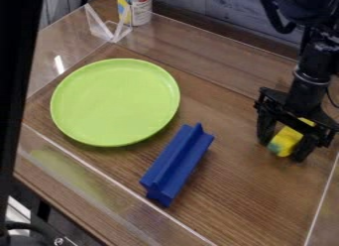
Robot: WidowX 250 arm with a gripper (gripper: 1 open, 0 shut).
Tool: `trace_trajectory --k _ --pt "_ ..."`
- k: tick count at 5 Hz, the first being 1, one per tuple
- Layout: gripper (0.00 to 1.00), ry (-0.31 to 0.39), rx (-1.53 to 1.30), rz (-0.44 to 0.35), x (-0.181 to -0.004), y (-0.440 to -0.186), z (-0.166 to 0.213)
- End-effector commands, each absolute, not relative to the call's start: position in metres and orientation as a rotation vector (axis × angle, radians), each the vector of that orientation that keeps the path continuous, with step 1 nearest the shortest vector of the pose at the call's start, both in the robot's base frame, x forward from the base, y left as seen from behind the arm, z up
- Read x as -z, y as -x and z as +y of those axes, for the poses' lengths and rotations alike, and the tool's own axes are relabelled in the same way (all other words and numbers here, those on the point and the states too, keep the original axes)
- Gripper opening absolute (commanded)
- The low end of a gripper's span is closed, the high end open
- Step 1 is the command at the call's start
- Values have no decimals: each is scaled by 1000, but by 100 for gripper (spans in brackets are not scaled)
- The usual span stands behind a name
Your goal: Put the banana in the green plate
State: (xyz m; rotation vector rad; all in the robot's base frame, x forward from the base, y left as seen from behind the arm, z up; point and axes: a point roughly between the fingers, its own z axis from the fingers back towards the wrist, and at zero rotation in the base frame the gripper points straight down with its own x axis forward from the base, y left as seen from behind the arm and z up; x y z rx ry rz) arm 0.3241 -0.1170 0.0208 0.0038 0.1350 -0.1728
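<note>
On the right side of the tabletop [225, 81] the black gripper [292, 138] points straight down over the banana [284, 142], its fingers [265, 125] spread wide, one on each side of the fruit. Only a small patch of yellow with a bit of green shows between them; the rest of the banana is hidden behind the gripper's black frame. The banana lies on the wood, and I cannot tell whether the fingers touch it. Nothing looks pinched.

The green plate [114, 99] sits well apart on the left half of the tabletop, flat, with nothing lying in it. Between plate and banana, toward the front edge, a blue block [179, 163] with a groove along its top lies slantwise, its far end near the plate's rim but not touching it.

At the back left corner stands a bottle [133, 7] with a white and yellow label, only its lower part in view, and just in front of it a clear plastic piece [106, 27] leans upright. A low clear wall [54, 141] runs along the near edge of the tabletop.
</note>
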Motion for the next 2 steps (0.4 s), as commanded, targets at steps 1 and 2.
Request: trace_trajectory --k 1,2 --pt "0 3 173 96 -29 -327 -115" --pt "0 19 187 73 -47 -321 -113"
